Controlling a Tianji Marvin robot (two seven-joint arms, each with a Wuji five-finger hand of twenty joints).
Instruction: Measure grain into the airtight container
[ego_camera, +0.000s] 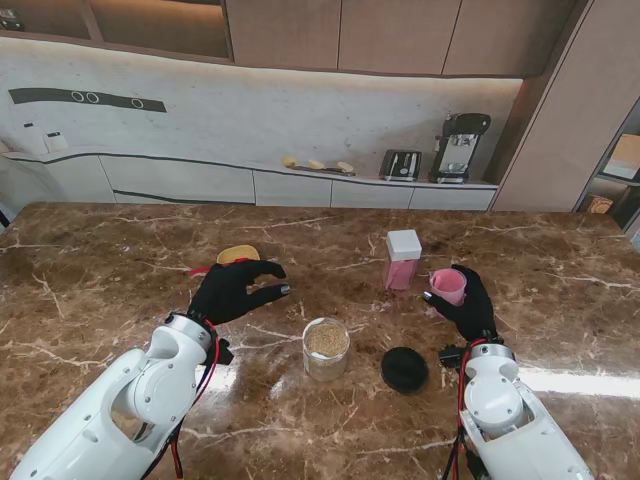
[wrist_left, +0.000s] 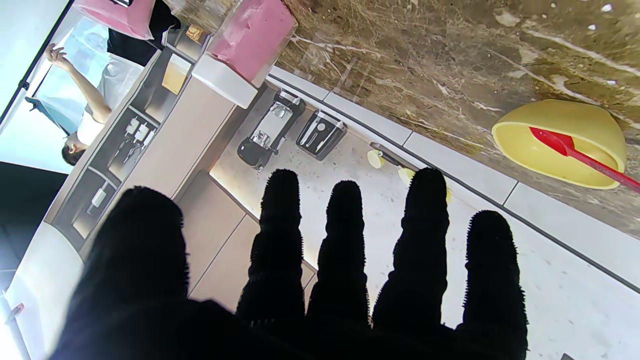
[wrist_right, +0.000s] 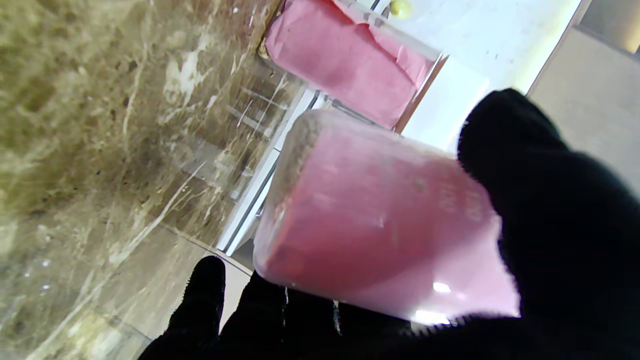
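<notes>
A brown marble desk (ego_camera: 100, 270) fronts a pale counter. The right robot hand (ego_camera: 462, 300) clasps a pink cup (ego_camera: 448, 286); its contents are unclear. The left robot hand (ego_camera: 232, 290) hovers empty, fingers spread, partly hiding a yellow bowl (ego_camera: 237, 254). The grain jar (ego_camera: 326, 347) stands between the arms, lid (ego_camera: 404, 369) beside it.

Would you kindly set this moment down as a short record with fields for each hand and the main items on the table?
right hand: shut on the pink cup, held off the table
left hand: open, fingers spread, holding nothing
glass jar: lid off, grain inside, between the two arms
black lid: flat on the table, right of the jar
pink container: upright, white lid on, farther from me than the cup
yellow bowl: beyond the left hand, a red spatula resting in it
</notes>
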